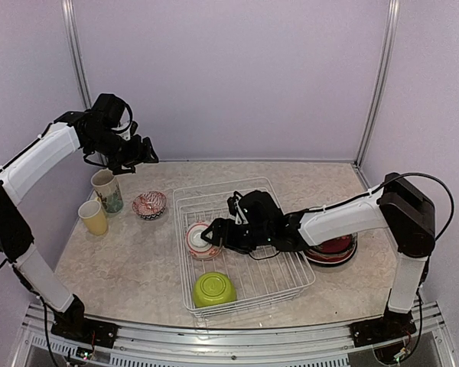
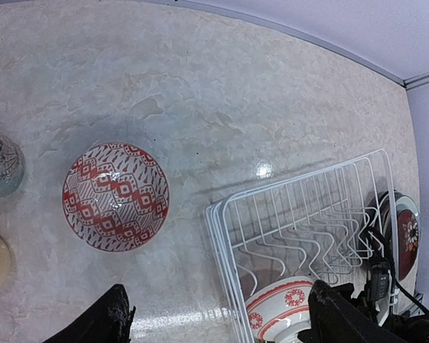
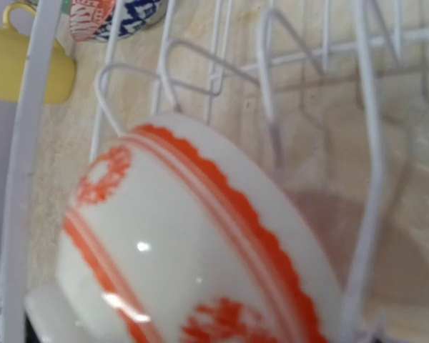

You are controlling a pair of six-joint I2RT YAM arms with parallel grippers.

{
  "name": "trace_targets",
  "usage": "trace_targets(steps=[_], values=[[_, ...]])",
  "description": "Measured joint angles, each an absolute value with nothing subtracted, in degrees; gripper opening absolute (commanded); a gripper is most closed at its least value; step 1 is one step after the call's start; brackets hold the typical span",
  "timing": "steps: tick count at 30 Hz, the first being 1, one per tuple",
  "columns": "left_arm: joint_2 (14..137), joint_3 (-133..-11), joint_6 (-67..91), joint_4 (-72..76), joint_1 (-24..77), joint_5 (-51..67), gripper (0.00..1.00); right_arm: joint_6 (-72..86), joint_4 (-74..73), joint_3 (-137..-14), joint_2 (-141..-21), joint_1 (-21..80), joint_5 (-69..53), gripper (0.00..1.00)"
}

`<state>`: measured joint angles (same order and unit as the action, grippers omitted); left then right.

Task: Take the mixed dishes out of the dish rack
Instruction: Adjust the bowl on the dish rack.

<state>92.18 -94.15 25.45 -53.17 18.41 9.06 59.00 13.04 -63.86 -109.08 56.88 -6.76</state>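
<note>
The left arm (image 1: 38, 157) is raised high over the left side of the counter (image 1: 122, 260), bent at the elbow, with its wrist turned downward. The left end effector (image 1: 141, 153) is held in the air with its fingers (image 2: 107, 318) spread wide, and nothing is gripped or touched by them. Below it, a red patterned bowl (image 2: 116, 195) is seen upright on the counter, just left of the dish rack (image 1: 245, 264). A cream-teal mug (image 1: 107, 189) and a yellow cup (image 1: 93, 217) are set close together farther left.

The right arm (image 1: 340, 218) is stretched low and leftward from its base, across the rack's right side. The right end effector (image 1: 218, 233) is placed inside the rack, right at a white bowl with red-orange trim (image 3: 193, 250). This bowl is tilted among the rack's wires near the left wall. The fingers are spread wide, not yet closed on the bowl.

A lime green bowl (image 1: 214, 289) is seen upside down in the rack's near corner. A stack of plates (image 1: 335, 248) is set on the counter just right of the rack, partly covered by the right arm.
</note>
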Motion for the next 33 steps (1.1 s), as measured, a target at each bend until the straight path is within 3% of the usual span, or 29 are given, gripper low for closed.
trace_targets(steps=[9,18,33], values=[[92.2,-94.1,25.5,-53.2,18.5,9.3,0.81,59.2,13.6,-64.1,-109.3,57.1,-6.7,0.7],[92.2,-94.1,25.5,-53.2,18.9,9.3,0.81,58.1,15.2,-63.2,-108.9,57.4,-5.7,0.56],[92.3,-94.1,25.5,-53.2,20.4,9.6,0.82,51.2,6.9,-65.8,-106.0,61.9,3.9,0.52]])
